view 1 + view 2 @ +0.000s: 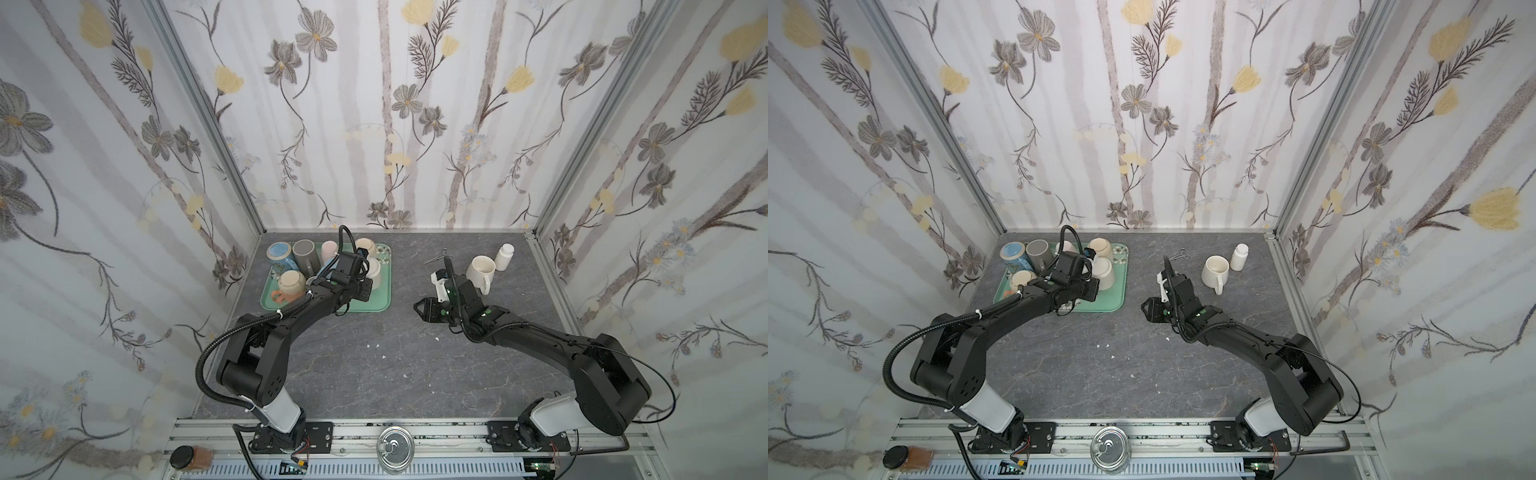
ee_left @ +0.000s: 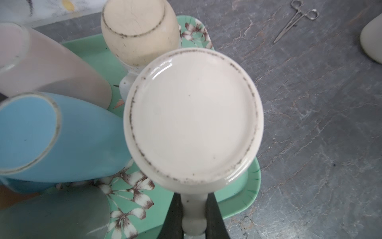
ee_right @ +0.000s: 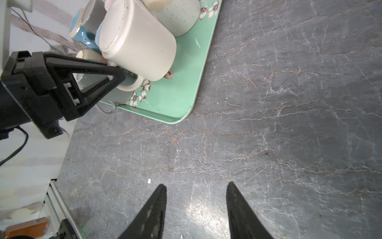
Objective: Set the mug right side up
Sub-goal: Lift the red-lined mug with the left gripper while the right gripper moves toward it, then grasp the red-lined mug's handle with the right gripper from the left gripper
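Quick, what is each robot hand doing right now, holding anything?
The left gripper is shut on the handle of the upside-down cream ceramic mug.
The right gripper is open and empty, above the grey marbled table.

Cream glossy mug [image 2: 192, 115], dark specks ringing the base. Stands upside down on green flowered tray [image 2: 235, 198], by its right edge.

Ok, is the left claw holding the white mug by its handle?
Yes, the left gripper is shut on the handle of the upside-down mug.
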`<state>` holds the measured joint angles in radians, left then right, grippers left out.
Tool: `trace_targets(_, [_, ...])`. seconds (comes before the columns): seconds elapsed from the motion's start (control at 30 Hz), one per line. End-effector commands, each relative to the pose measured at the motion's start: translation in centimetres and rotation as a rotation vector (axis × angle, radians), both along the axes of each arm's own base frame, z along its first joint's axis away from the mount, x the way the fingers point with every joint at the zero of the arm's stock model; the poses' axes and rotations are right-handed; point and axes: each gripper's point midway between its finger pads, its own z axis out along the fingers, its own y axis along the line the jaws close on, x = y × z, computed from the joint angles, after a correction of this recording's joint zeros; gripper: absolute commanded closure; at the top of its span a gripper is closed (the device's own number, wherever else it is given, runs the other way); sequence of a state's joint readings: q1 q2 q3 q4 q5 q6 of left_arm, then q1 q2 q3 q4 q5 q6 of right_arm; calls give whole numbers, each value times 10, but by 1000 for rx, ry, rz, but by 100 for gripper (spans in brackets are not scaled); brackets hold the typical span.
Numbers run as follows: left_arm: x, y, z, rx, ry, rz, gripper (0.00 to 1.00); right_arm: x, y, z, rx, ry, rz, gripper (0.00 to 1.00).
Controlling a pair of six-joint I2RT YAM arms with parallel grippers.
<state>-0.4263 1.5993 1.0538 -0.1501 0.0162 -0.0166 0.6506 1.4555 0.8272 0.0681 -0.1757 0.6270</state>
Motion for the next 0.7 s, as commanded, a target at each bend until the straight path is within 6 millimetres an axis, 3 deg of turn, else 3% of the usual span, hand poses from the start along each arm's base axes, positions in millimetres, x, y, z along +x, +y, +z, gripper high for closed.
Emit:
trace_targets(0.0, [9, -15, 54, -180, -168, -6, 100, 10, 8, 34, 129, -78, -29, 52])
trace_targets(0.33, [-43, -32, 183, -660, -464, -131, 100, 6, 42, 131, 499, -242, 97, 53])
trace_targets(0.47, [-68, -32, 219, -817, -532, -193, 100, 1, 56, 159, 597, -279, 153, 53])
trace_targets(0.67, [-95, -35, 249, -1001, -532, -274, 100, -11, 79, 196, 677, -348, 251, 53])
